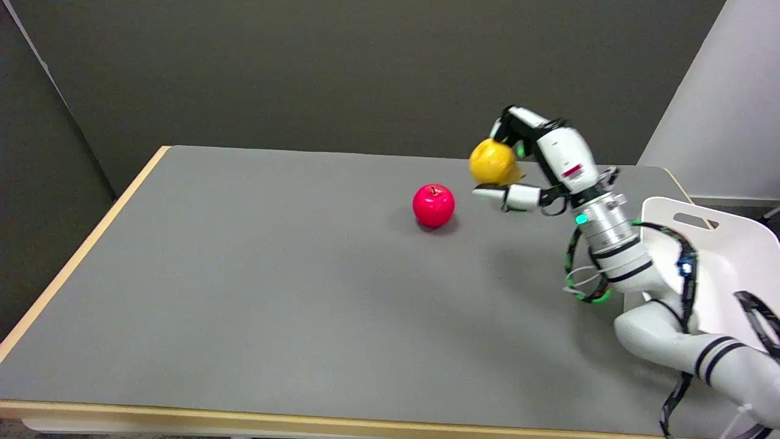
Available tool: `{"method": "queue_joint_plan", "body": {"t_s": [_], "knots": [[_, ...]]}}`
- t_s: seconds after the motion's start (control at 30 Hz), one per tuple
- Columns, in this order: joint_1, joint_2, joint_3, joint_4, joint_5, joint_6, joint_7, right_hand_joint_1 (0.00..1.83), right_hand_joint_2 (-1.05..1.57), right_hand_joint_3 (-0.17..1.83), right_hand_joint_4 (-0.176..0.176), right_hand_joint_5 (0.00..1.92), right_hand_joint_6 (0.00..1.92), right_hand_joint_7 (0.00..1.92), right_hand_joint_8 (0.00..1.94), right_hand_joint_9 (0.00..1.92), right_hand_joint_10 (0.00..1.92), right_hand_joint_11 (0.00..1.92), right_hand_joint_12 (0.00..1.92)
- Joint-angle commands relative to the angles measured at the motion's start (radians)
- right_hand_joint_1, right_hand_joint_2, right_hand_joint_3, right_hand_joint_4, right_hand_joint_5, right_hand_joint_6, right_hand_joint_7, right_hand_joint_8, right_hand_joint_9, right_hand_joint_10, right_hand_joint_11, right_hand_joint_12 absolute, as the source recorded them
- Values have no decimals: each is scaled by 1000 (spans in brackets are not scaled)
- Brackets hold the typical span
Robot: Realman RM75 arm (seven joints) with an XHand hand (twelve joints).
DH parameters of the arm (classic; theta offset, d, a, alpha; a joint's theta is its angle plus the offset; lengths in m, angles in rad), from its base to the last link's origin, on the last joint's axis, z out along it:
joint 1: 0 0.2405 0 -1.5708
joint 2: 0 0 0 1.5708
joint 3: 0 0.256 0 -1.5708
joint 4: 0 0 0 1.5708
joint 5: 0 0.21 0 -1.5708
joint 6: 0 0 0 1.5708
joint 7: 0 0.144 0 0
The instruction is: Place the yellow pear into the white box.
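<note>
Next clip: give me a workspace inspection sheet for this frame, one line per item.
Surface: grey table with light wood edging.
Job's things: yellow pear held in the air by the right hand; white box at the table's right edge, partly behind the arm.
Clutter: red apple on the table, left of the pear.
Hands: right hand, fingers around the pear.
Cables: black and green cable looping along the forearm.
Surroundings: dark wall, pale panel at upper right.

- A lab or test room: a bare grey bench [244, 292] with a pale wood edge.
- Plain dark partition walls [304, 67] stand behind it.
- A white robot arm [615, 244] reaches over it.
</note>
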Motion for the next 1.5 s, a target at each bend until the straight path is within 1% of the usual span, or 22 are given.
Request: {"method": "queue_joint_plan", "body": {"t_s": [0.03, 0.1, 0.2, 0.3, 0.47, 0.67, 0.83, 0.87, 0.93, 1.0, 1.2, 1.23, 1.27, 1.3, 1.5], "knots": [[-241, 133, 399, 140, 98, -114, -188, 1340, 1141, 216, -168, 548, 1557, 806, 1359, 755, 1496, 767, 1921], [-300, 120, 495, 133, 98, -157, -188, 1340, 1139, 220, -168, 549, 1555, 807, 1359, 755, 1496, 770, 1921], [-373, 91, 593, 119, 98, -179, -188, 1340, 1139, 219, -168, 550, 1556, 806, 1362, 755, 1497, 781, 1920], [-449, 55, 670, 111, 123, -173, -188, 1338, 1142, 214, -160, 551, 1558, 804, 1365, 753, 1498, 798, 1921], [-545, 0, 762, 101, 159, -143, -188, 1340, 1129, 233, -159, 562, 1554, 809, 1357, 757, 1493, 786, 1921], [-633, -63, 818, 78, 196, -98, -188, 1340, 1119, 250, -156, 568, 1548, 814, 1347, 760, 1488, 772, 1921], [-670, -89, 811, 50, 226, -56, -189, 1340, 1120, 247, -156, 569, 1549, 814, 1347, 761, 1490, 787, 1919], [-676, -94, 804, 44, 231, -46, -189, 1311, 1110, 278, -143, 573, 1557, 820, 1353, 762, 1491, 793, 1918], [-681, -100, 795, 36, 235, -39, -189, 1165, 1051, 450, -73, 596, 1590, 852, 1377, 772, 1490, 789, 1921], [-684, -102, 781, 30, 243, -30, -189, 1164, 1050, 451, -72, 597, 1590, 851, 1377, 773, 1490, 790, 1921], [-681, -100, 752, 24, 252, -21, -189, 1165, 1046, 455, -72, 600, 1585, 854, 1375, 774, 1489, 793, 1921], [-678, -98, 747, 24, 252, -21, -189, 1213, 1066, 398, -94, 594, 1575, 844, 1367, 771, 1489, 800, 1920], [-676, -96, 746, 24, 252, -21, -189, 1291, 1098, 305, -131, 583, 1557, 828, 1354, 765, 1490, 812, 1918], [-674, -95, 740, 24, 252, -21, -189, 1341, 1118, 248, -154, 577, 1546, 818, 1345, 762, 1490, 815, 1916], [-668, -91, 718, 19, 252, -7, -180, 1341, 1115, 252, -154, 578, 1545, 818, 1346, 760, 1492, 802, 1916]]}}
